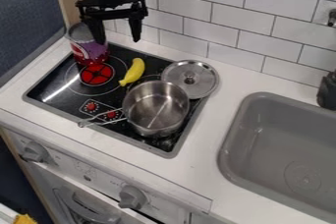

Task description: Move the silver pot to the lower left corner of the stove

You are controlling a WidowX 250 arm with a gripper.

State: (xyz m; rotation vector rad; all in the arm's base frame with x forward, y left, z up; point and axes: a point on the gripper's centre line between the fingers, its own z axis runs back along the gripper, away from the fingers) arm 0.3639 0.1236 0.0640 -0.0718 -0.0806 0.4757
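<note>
As I look down through the camera, my claw (pixel 118 41) hangs wide with nothing between its fingers, over the stove's (pixel 56 101) back edge near the can (pixel 90 51). I see the silver pot (pixel 155 111) by the edge facing the sink (pixel 282 142), its handle (pixel 99 118) reaching across the knobs. The lid (pixel 190 78) covers the back corner sinkward; the banana (pixel 133 72) lies between can and pot.

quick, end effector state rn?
End effector: open, fingers spread wide, nothing between them, up over the back of the stove.
</note>
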